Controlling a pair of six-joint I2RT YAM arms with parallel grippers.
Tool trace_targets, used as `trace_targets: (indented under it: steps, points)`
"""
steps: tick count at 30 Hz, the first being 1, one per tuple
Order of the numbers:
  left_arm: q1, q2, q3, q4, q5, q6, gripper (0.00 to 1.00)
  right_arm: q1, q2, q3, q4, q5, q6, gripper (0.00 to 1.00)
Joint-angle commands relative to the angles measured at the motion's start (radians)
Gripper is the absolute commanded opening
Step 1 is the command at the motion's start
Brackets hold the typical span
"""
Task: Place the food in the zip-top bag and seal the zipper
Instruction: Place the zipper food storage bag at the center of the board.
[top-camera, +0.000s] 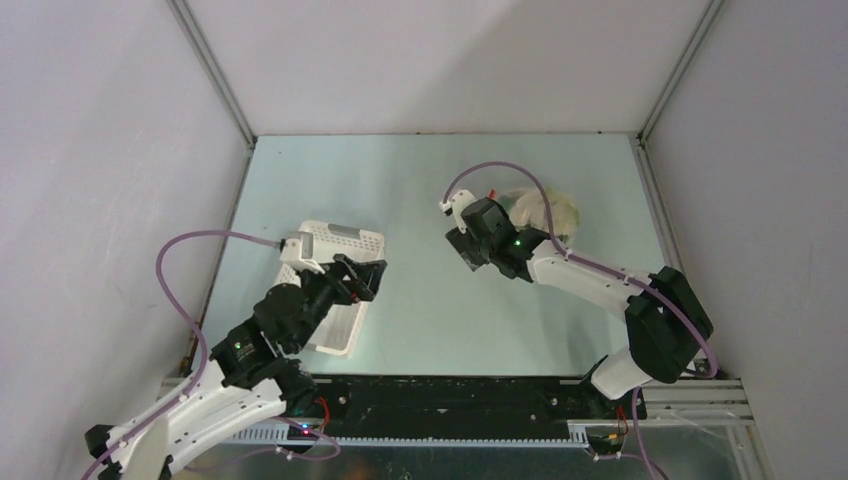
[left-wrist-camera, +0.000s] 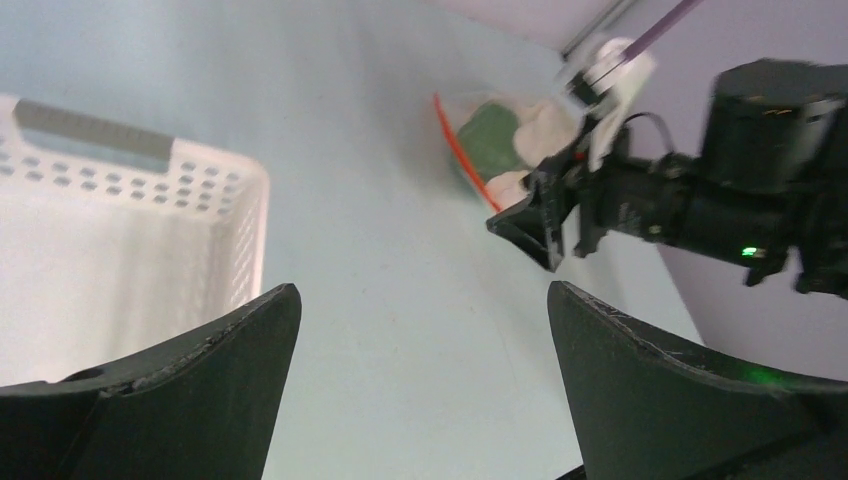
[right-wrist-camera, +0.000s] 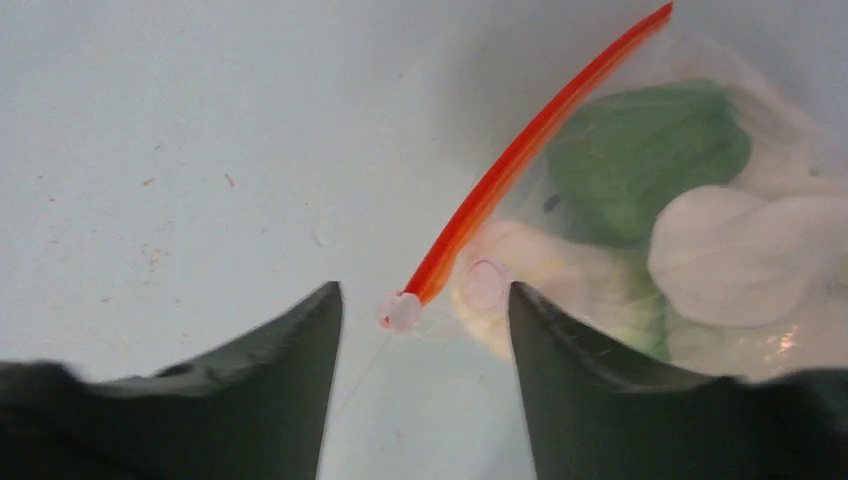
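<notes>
The clear zip-top bag (top-camera: 548, 212) lies at the back right of the table with the food inside it: green bok choy leaves (right-wrist-camera: 645, 150) and white pieces (right-wrist-camera: 735, 255). Its red-orange zipper (right-wrist-camera: 520, 160) runs along the mouth and ends in a small white slider (right-wrist-camera: 400, 312). My right gripper (right-wrist-camera: 425, 305) is open, jaws either side of the slider end and not touching it. The bag also shows in the left wrist view (left-wrist-camera: 500, 145). My left gripper (left-wrist-camera: 425, 310) is open and empty, hovering by the white basket.
A white perforated basket (top-camera: 335, 245) stands at the left under my left arm and looks empty in the left wrist view (left-wrist-camera: 150, 200). Grey walls close in the table on three sides.
</notes>
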Motion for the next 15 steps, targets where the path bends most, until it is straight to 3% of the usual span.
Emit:
trace_targets:
  steps: [1,2,4,7,10,12,15]
  points:
    - [0.005,0.008,0.055,-0.156,-0.102,-0.060,1.00,0.030,-0.049,0.046,0.067,0.064,0.115,0.79]
    - [0.004,0.009,0.076,-0.190,-0.131,-0.062,1.00,0.030,-0.092,0.046,0.072,0.072,0.139,0.94]
    - [0.005,0.011,0.109,-0.226,-0.172,-0.058,0.99,0.001,-0.190,0.047,0.076,0.056,0.239,0.99]
    - [0.004,0.028,0.149,-0.245,-0.224,-0.060,0.98,-0.174,-0.327,0.028,0.076,-0.129,0.488,0.99]
    - [0.004,0.066,0.213,-0.268,-0.271,-0.066,0.98,-0.348,-0.462,-0.002,0.061,-0.264,0.558,1.00]
    - [0.006,0.106,0.265,-0.316,-0.313,-0.082,0.99,-0.452,-0.528,-0.020,0.016,-0.248,0.567,1.00]
    - [0.019,0.165,0.333,-0.459,-0.412,-0.160,0.98,-0.588,-0.630,-0.028,-0.105,-0.107,0.573,1.00]
